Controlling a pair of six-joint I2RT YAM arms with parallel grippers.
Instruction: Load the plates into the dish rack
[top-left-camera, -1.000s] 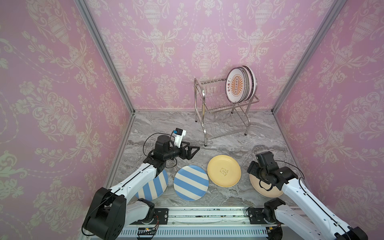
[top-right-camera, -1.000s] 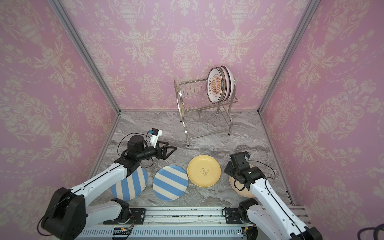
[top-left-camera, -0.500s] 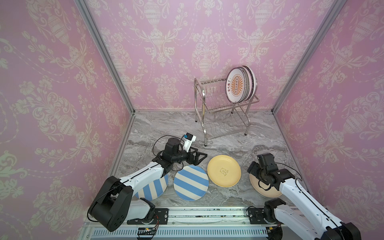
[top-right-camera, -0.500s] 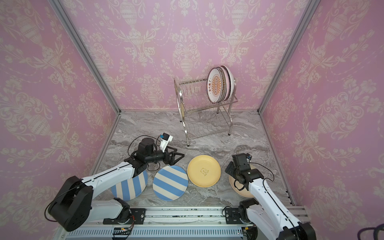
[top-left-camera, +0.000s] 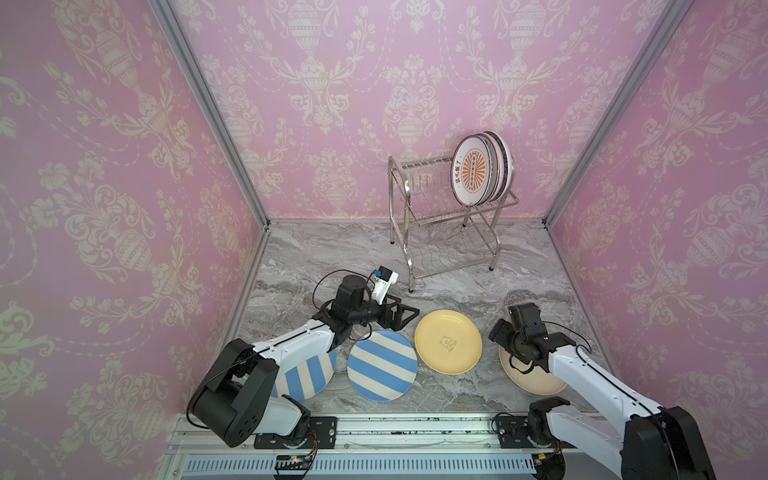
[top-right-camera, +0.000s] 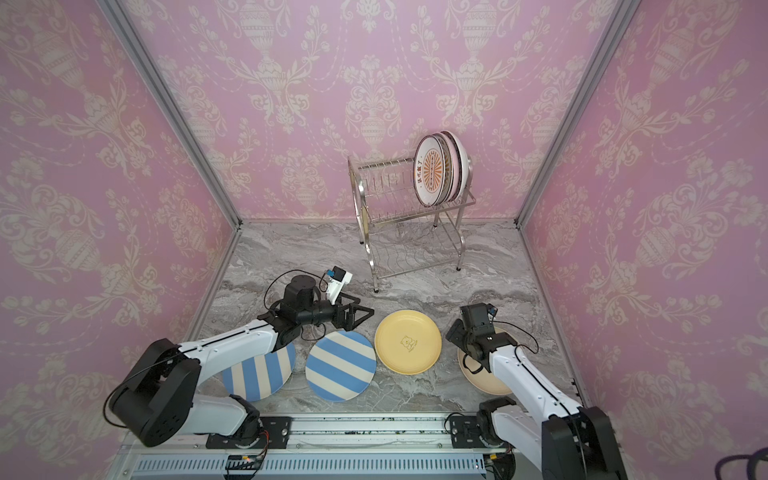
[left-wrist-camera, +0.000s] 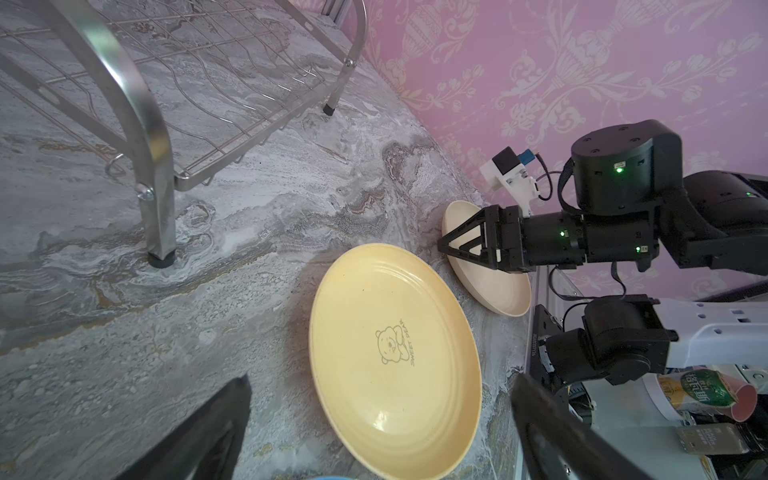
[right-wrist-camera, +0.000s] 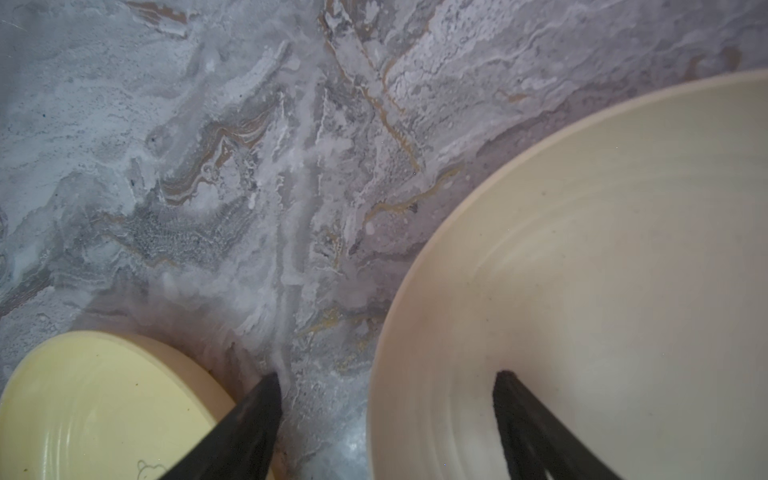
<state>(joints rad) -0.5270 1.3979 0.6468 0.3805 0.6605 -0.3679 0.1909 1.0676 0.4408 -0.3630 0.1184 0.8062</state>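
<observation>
Left pincer: I advanced it, wide, to round yellow plate.
Right pincer: wide astride round beige plate rim; grasp next.

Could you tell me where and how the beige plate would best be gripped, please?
On the beige plate, probably the raised rim facing the yellow plate, from above: it lies flat on the marble, so only that lip offers purchase. The open right gripper straddles it there.
</observation>
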